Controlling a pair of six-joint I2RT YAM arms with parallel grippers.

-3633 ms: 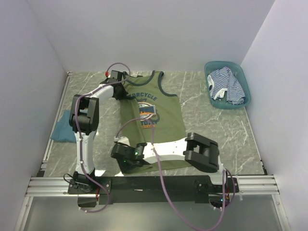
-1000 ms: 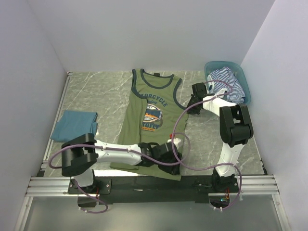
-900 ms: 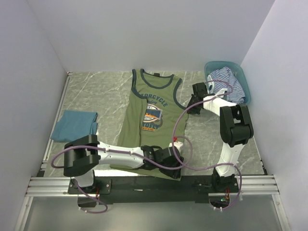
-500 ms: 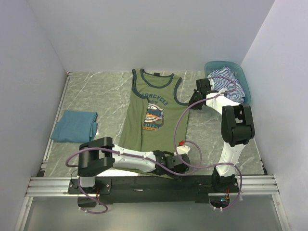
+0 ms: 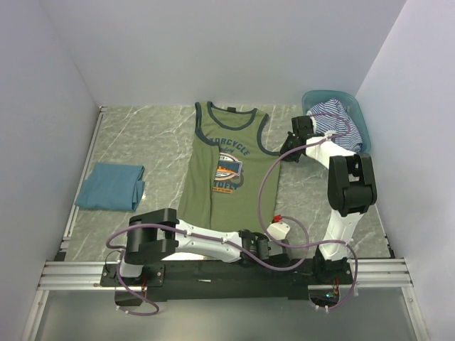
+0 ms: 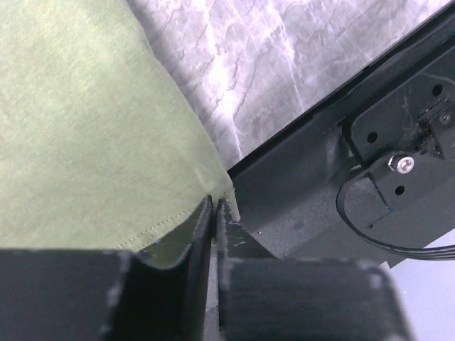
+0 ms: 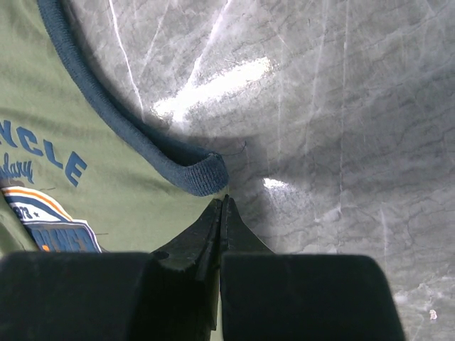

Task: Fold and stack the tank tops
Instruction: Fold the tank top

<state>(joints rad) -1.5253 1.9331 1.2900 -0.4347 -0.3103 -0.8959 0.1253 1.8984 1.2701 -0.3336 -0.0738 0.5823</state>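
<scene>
Three tank tops share a grey marbled counter (image 5: 153,142) boxed in by white walls. The olive-green tank top (image 5: 226,153) lies spread face up at the centre of the overhead frame, its neck toward the back wall, its round orange-and-blue graphic showing and its left edge turned over in a narrow fold. The teal-blue tank top (image 5: 110,186) sits folded at the left of the frame, well apart from it. The striped tank top (image 5: 333,117) is heaped in a teal basket (image 5: 321,93) in the upper right corner. The left arm stretches low along the bottom of the frame, and the left tool (image 6: 215,202) is drawn almost together, pinching the lower right hem corner of the olive-green tank top right where the cloth meets the black base rail (image 6: 320,177). The right arm reaches up the right side of the frame, a purple cable (image 5: 266,185) looping from it across the counter. The right tool (image 7: 224,202) is pressed together with its tips at the edge of the cloth, just below the end of the navy armhole binding (image 7: 199,174); the fabric is caught there.
</scene>
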